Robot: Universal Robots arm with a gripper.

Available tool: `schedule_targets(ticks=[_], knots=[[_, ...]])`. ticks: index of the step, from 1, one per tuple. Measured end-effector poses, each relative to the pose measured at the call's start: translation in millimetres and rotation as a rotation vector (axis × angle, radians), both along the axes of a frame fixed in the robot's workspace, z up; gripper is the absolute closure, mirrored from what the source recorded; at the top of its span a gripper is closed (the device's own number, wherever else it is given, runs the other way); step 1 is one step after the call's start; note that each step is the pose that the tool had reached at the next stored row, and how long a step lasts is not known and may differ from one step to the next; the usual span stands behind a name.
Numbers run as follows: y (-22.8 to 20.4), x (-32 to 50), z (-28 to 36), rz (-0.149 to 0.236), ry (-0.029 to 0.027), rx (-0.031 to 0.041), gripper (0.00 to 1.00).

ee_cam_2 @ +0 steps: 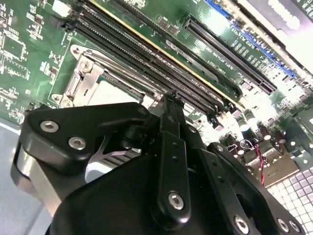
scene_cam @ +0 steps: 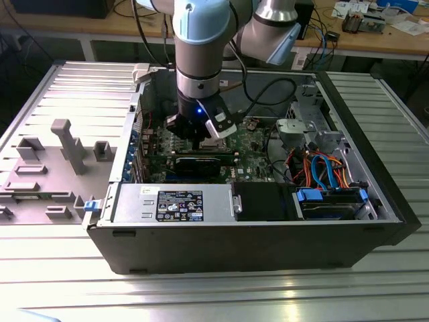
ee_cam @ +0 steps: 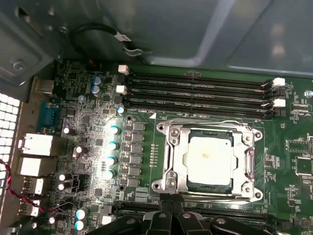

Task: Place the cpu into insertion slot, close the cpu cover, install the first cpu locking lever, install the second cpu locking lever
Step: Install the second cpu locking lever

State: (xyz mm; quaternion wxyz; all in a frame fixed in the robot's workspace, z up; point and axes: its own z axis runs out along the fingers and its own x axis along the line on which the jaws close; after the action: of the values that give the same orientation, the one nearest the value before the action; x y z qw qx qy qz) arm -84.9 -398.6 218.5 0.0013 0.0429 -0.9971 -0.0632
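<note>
In the first wrist view the cpu [ee_cam: 210, 155] lies flat in the insertion slot [ee_cam: 162, 129], its silver-grey top showing through the window of the cpu cover [ee_cam: 175, 147]. The shiny steel cover lies down flat over it. One thin wire lever [ee_cam: 210, 122] runs along the socket's side nearest the memory slots. A second lever [ee_cam: 220, 196] runs along the opposite side. My gripper [ee_cam: 172, 197] is shut with nothing between its fingers, its tips at that second side's edge. In the exterior view the gripper [scene_cam: 201, 139] hangs low over the green board. The second wrist view shows the fingertips [ee_cam_2: 171, 100] beside the cover [ee_cam_2: 84, 73].
Long black memory slots [ee_cam: 195, 90] lie beside the socket. A black graphics card [scene_cam: 201, 163] stands across the board near the gripper. The power supply [scene_cam: 174, 201], a drive bay with orange and blue cables [scene_cam: 322, 168] and the case walls [scene_cam: 134, 121] close in the space.
</note>
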Motion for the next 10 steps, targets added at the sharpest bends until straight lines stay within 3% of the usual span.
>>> schedule_targets(ticks=[1,2,4,7,8,9,10], knots=[[2.5,1.9,-0.1,0.0,0.0052,-0.0107,0.89],[7.4,3.7,-0.1,0.0,0.0098,-0.0282,0.89],[12.3,4.7,-0.1,0.0,0.0121,-0.0373,0.89],[28.0,6.6,-0.4,0.0,0.0144,-0.0522,0.89],[33.7,8.4,-0.4,0.0,0.0161,-0.0655,0.89],[34.9,9.6,-0.4,0.0,0.017,-0.0723,0.89],[35.9,10.6,-0.5,0.0,0.0174,-0.0847,0.89]])
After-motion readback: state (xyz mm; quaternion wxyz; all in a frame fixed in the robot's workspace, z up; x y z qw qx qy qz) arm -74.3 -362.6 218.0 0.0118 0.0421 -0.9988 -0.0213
